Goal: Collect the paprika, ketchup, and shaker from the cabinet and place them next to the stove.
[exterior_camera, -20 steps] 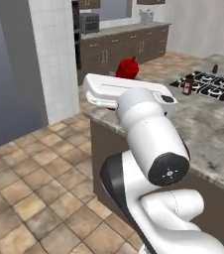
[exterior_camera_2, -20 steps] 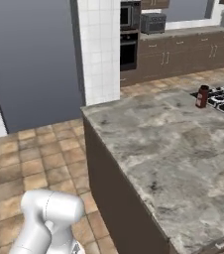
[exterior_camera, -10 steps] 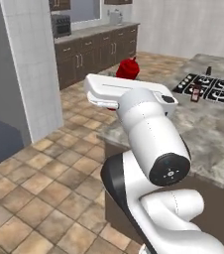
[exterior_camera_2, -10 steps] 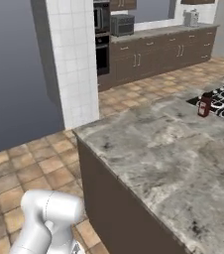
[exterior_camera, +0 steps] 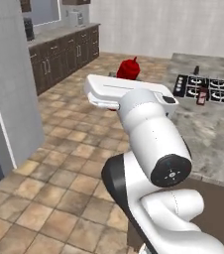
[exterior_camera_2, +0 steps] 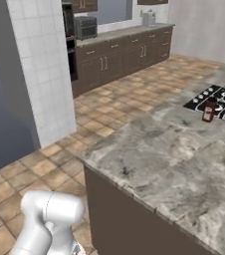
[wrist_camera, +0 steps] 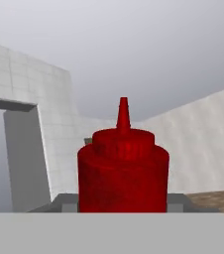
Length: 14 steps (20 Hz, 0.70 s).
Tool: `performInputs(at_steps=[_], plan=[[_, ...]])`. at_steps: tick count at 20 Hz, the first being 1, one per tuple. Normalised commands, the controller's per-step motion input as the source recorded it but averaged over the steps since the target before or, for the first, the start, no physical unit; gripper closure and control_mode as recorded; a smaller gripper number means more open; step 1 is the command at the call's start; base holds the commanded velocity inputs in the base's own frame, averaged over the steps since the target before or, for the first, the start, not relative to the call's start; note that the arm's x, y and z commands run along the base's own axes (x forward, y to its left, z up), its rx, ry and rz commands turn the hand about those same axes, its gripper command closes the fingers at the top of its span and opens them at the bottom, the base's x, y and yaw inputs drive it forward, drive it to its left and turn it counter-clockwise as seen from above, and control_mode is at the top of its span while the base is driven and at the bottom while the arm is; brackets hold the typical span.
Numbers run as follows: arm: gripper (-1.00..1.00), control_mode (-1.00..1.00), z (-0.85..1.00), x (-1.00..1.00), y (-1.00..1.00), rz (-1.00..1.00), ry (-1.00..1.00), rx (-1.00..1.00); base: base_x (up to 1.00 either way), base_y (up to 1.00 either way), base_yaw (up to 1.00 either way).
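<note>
A bright red ketchup (wrist_camera: 123, 168) bottle with a pointed nozzle stands upright close in front of the hand camera. My gripper (wrist_camera: 123, 201) is shut on it low down, and its fingertips are hidden. In the left base view the ketchup (exterior_camera: 129, 68) pokes up behind my white hand. The paprika (exterior_camera: 202, 95) jar stands on the marble counter by the front edge of the black stove (exterior_camera: 205, 87). From the right base view the paprika (exterior_camera_2: 209, 110) is also beside the stove (exterior_camera_2: 223, 99). The cabinet's open niche is out of view.
A small dark thing (exterior_camera: 196, 70) stands on the counter beyond the stove. The marble island counter (exterior_camera_2: 174, 164) runs off to the right. A white tiled column (exterior_camera_2: 40, 74) rises on the left. Dark lower cabinets (exterior_camera_2: 124, 55) line the far wall across open tile floor.
The whole picture has shifted, so the base has moved: the column slid left and the stove and paprika drew into fuller view. The ketchup stays in my gripper.
</note>
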Motion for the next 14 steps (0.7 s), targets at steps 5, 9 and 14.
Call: performInputs(at_steps=[5, 9, 14], plan=[[1.0, 1.0, 0.0, 0.0, 0.0, 0.0, 0.0, 0.0, 0.62, 0.79, -0.45], [1.0, 1.0, 0.0, 0.0, 0.0, 0.0, 0.0, 0.0, 0.61, 0.73, -0.48], [1.0, 1.0, 0.0, 0.0, 0.0, 0.0, 0.0, 0.0, 0.61, 0.62, -0.53]])
